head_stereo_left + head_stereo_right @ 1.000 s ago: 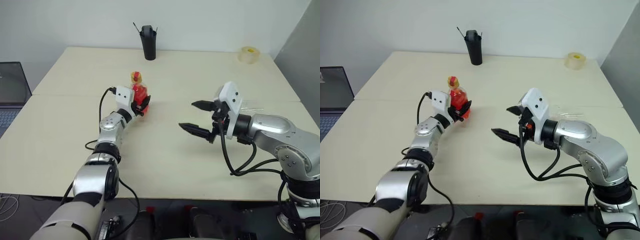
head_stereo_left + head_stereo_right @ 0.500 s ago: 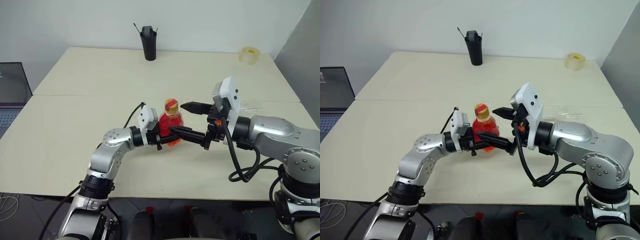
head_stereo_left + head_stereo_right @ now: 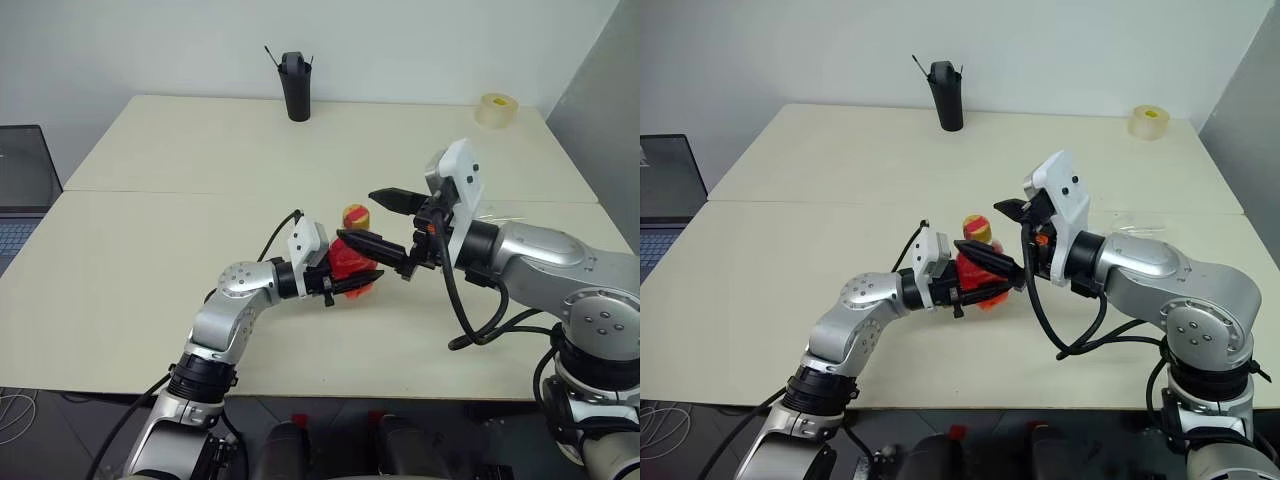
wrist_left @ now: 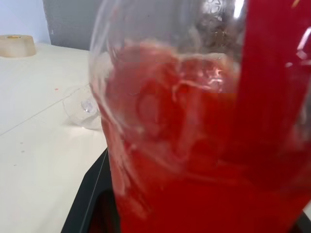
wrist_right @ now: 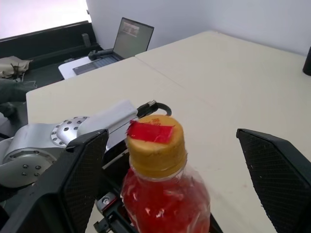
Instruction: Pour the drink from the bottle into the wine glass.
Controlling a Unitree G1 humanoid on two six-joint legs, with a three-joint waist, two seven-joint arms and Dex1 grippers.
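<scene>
- The cream table (image 3: 150,250) is made of two tops pushed together, with a seam running across it between the far half and the near half.
- The right arm reaches in from the right, and the right gripper (image 3: 385,222) points toward the middle of the table. Its two black fingers are spread wide, one on the far side of the bottle's cap and one on the near side, and neither is seen pressing on it. In the right wrist view the fingers stand well apart on either side of the cap.
- The left arm bends in from the near-left edge, and the left gripper (image 3: 350,278) points to the right. Its fingers are clamped on the body of the bottle (image 3: 352,262), which is held above the near half of the table, roughly at its middle.
- An open laptop (image 3: 22,185) sits off the left edge of the table.
- A tall black cup (image 3: 295,88) with thin sticks in it stands at the far edge, well apart from both grippers.
- The bottle is upright or nearly so, and its yellowish cap (image 5: 155,138) with a red patch on top is in place.
- The drink (image 4: 204,145) is bright red and fills most of the bottle.
- The wine glass (image 4: 83,108) is clear and lies on its side on the table, beyond the bottle toward the right.
- A roll of tape (image 3: 497,108) lies near the far right corner.
</scene>
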